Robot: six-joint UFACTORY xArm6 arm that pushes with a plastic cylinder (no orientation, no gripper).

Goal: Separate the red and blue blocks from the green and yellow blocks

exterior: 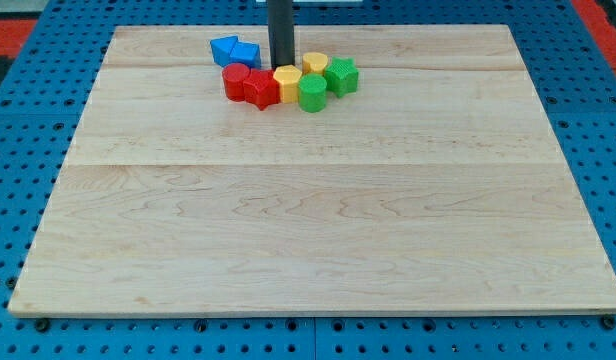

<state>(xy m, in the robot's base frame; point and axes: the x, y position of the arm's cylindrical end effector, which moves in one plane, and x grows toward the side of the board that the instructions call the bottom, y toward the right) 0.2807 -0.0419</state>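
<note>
Blue blocks: two angular blue plastic pieces [235,50], touching each other, lie at the desk's 12 o'clock edge, just clear of the cluster. At their 5 o'clock sit a red cylinder [234,81] and a red faceted block [260,88], touching. Adjoining at 3 o'clock: a yellow block [287,83], a green cylinder [312,92], a second yellow block [315,63] and a green star-shaped block [340,75]. My tip [281,66] stands at the cluster's 12 o'clock, just above the first yellow block; the tool is a plain rod, nothing to open or clamp. Recommendation: wedge between red faceted and yellow blocks, sweeping reds toward 9 o'clock slowly, avoiding dragging yellow. Light wooden desk [318,220] otherwise bare.
</note>
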